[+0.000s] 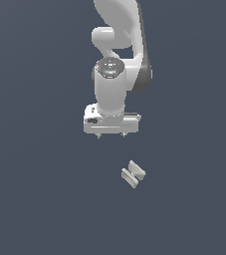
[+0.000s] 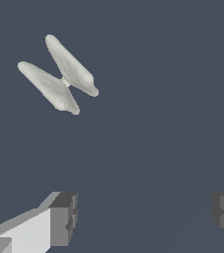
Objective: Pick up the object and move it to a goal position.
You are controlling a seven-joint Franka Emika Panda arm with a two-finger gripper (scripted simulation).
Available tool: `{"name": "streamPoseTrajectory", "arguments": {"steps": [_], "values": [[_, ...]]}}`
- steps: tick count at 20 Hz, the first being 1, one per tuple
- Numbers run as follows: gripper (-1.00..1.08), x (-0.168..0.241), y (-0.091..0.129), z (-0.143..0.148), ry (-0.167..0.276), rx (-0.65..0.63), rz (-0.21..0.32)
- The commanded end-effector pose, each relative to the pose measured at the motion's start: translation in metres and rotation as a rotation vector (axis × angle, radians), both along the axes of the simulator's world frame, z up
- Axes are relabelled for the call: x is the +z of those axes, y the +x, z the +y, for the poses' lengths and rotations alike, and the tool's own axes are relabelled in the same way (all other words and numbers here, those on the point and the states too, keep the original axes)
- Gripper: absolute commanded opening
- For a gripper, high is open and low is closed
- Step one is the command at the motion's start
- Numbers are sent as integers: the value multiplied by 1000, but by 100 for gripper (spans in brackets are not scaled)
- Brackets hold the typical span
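The object [image 1: 133,174] is a small off-white spool with two flat end plates and a narrow middle. It lies on the dark floor, in front of the arm and a little toward the exterior view's right. My gripper [image 1: 111,135] hangs above the floor, apart from the object, with only short finger stubs showing below the white hand. In the wrist view the object [image 2: 59,74] lies tilted, away from the fingers. The gripper [image 2: 145,215] is open and empty, its two dark fingertips [image 2: 64,212] set wide apart.
The floor [image 1: 35,199] is a plain dark grey-blue surface. The white arm [image 1: 117,50] rises behind the gripper toward the top of the exterior view.
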State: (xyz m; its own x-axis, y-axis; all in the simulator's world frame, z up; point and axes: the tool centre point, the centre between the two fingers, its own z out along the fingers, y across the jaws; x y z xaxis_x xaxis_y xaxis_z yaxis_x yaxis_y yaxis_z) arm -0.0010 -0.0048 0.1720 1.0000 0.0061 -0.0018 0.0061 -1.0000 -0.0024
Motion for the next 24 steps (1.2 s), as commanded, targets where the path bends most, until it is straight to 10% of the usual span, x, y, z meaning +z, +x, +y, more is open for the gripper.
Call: {"name": "streamPoseTrajectory", "arguments": {"steps": [1,24], "values": [[100,0,0,0,0,0,0],[100,-9,17,38,-9,145,-6]]}}
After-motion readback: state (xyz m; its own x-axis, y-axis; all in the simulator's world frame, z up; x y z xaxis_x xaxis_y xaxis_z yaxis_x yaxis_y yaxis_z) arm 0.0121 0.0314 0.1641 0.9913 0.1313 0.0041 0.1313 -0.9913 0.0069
